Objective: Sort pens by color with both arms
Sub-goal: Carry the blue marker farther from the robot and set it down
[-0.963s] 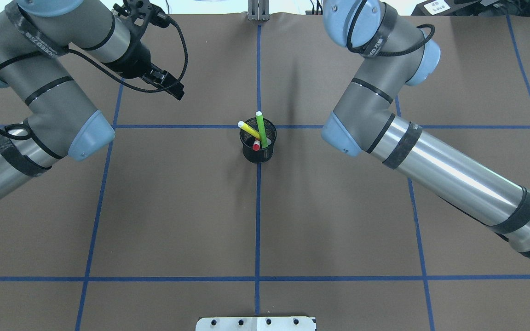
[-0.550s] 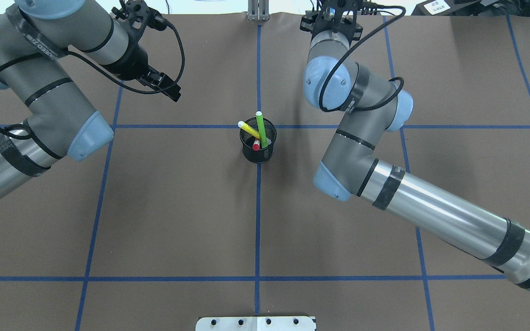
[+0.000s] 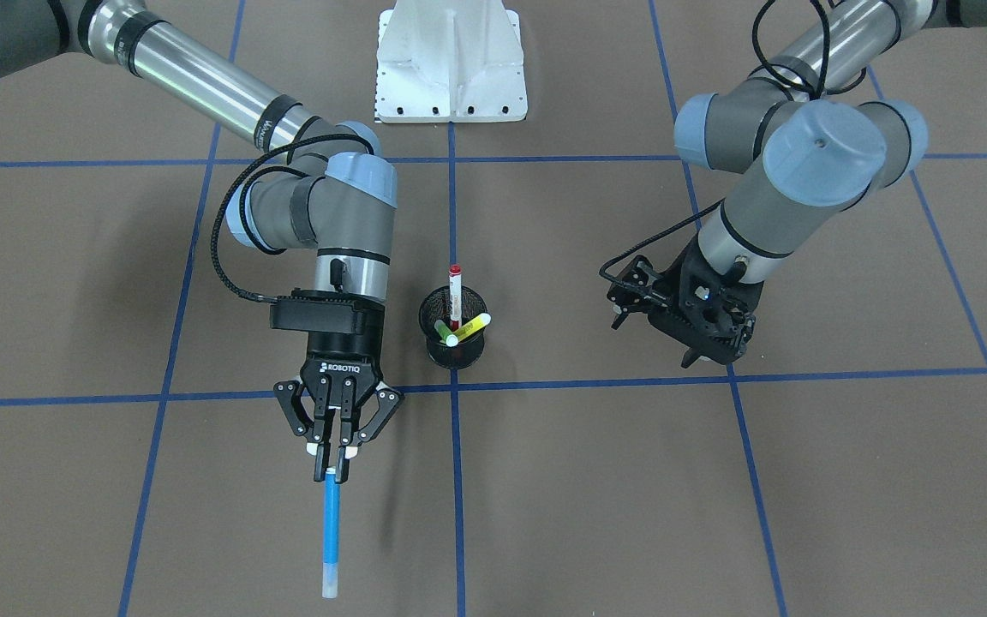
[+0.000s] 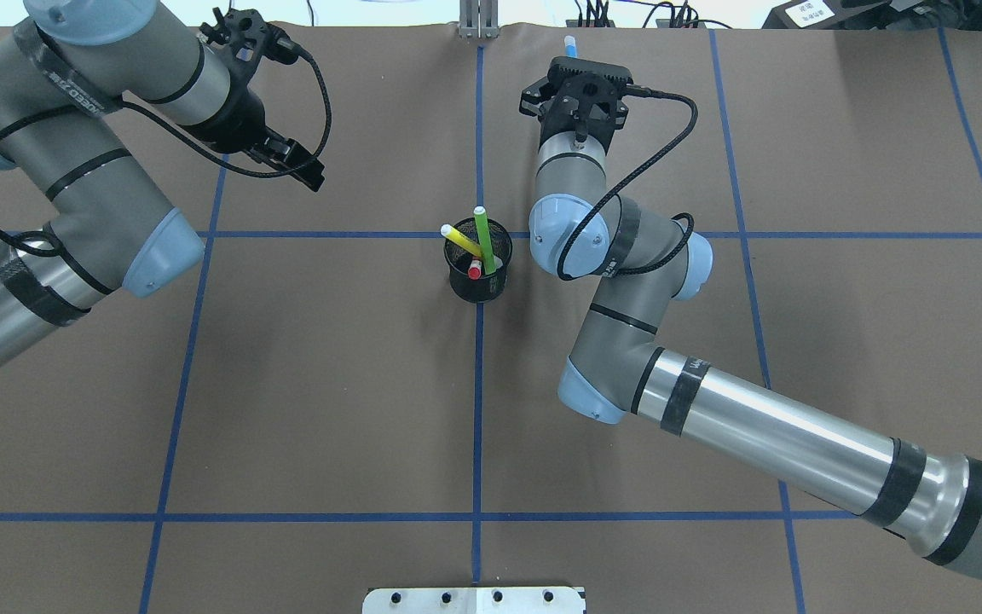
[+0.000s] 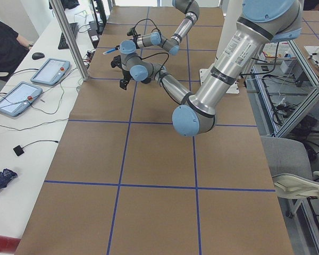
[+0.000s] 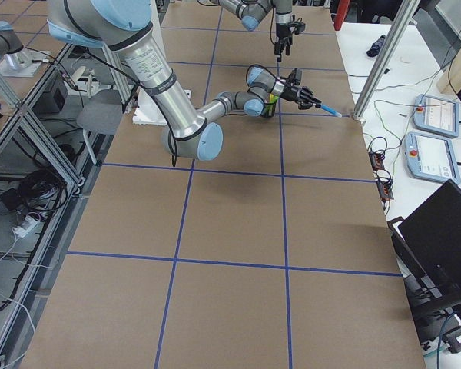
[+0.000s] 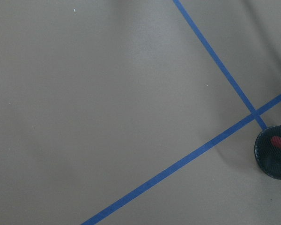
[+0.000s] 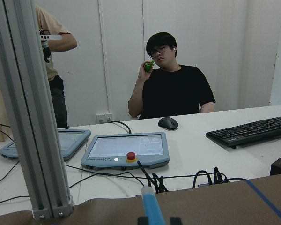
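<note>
**Item: right jaws (image 3: 332, 458) and blue pen (image 3: 331, 531).** The jaws were clenched on one end of the pen. The barrel stuck out level toward the operators' edge of the tabletop (image 4: 329, 384), and the side view suggested it was clear of the surface.

**Change.** A second earlier this wrist lay beyond the overhead view's far edge. Since then the right arm had folded in, bringing the gripper back inside the view, nearer the centre line and the mesh cup (image 4: 478, 290).

**Item: cup contents.** Unchanged: the green pen (image 4: 484, 239), yellow pen (image 4: 462, 241) and red-ended pen (image 3: 455, 296) all stood in it.

**Item: left jaws (image 4: 314, 177).** They had hardly shifted and carried nothing visible. They were released, not clenched.

**Status (judged).** One pen of four was out and in transit, not yet set down. Three awaited sorting.
</note>
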`<state>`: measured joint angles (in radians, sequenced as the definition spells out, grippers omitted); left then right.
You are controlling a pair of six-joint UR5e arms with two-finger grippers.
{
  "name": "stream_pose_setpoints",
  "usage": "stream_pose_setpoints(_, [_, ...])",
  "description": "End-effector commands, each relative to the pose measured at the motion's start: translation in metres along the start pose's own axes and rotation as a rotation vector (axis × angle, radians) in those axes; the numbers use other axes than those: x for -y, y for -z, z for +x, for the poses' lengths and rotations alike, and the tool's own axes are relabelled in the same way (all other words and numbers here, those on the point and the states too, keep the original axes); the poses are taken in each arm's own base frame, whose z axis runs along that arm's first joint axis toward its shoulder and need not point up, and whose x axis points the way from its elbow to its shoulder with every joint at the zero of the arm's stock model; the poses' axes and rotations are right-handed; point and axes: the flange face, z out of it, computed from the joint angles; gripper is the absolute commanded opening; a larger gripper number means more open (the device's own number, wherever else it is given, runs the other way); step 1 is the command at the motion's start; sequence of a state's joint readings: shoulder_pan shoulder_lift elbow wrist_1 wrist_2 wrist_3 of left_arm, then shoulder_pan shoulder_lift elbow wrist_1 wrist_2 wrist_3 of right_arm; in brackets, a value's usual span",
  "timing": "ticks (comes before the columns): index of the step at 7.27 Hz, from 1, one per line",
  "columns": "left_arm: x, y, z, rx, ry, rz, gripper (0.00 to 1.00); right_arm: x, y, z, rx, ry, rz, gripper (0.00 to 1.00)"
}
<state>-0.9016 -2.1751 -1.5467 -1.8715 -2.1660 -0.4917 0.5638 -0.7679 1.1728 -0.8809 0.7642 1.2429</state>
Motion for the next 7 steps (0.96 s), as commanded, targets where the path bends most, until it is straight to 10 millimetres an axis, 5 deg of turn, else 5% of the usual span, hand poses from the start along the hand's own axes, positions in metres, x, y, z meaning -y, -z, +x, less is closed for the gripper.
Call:
stream_pose_setpoints(1, [0.000, -0.002, -0.009, 0.005, 0.005, 0.003, 0.99, -0.018, -0.004, -0.008, 0.002, 0.022, -0.032, 0.00])
stream_pose_setpoints(6, [-0.002, -0.006, -0.013, 0.010, 0.010, -0.005, 0.99, -0.071, 0.002, -0.008, 0.009, 0.058, -0.058, 0.00])
stream_pose_setpoints(7, [-0.002, -0.007, -0.014, 0.010, 0.009, -0.006, 0.99, -0.070, 0.004, -0.011, 0.015, 0.053, -0.057, 0.29])
